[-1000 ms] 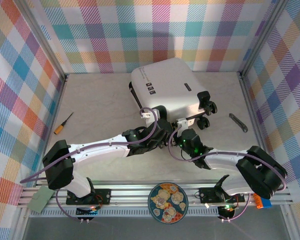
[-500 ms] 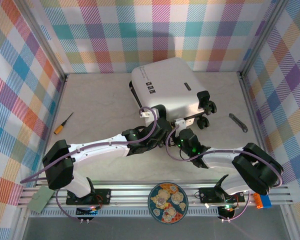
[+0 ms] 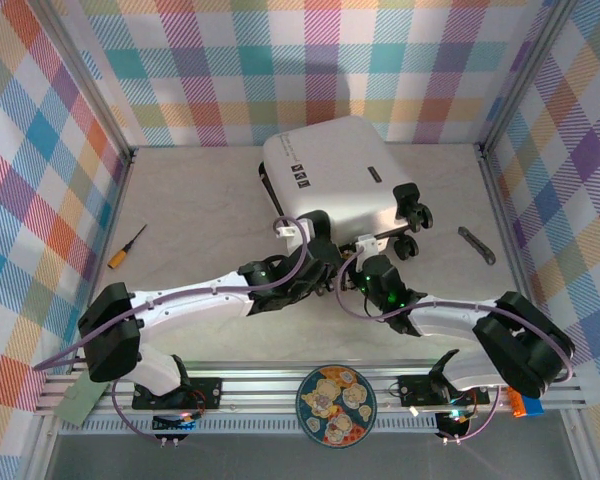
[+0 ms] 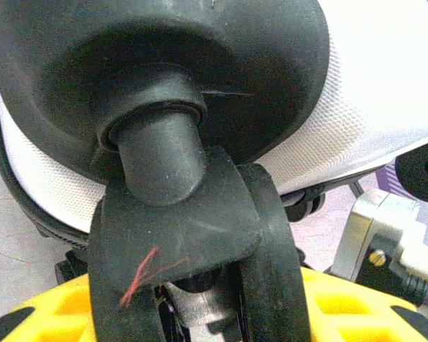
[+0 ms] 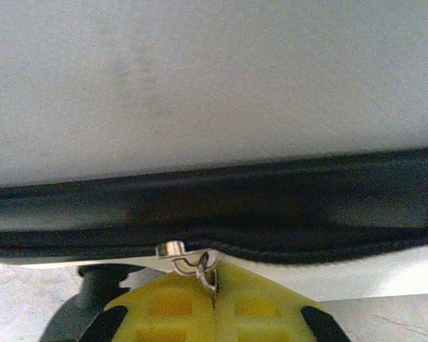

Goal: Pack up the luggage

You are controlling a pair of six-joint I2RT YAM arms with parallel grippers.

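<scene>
Luggage (image 3: 335,180) lies closed at the far middle of the surface (image 3: 200,210), its far edge near the back wall. The left hand (image 3: 315,240) grips a black wheel (image 4: 200,235) at the case's near-left corner. The right hand (image 3: 365,245), pads pressed together, pinches the zip pull (image 5: 200,265) on the near edge. Bare room spreads left as far as a screwdriver (image 3: 126,246). The right strip is narrower, with a grey tool (image 3: 476,244) near the wall.
</scene>
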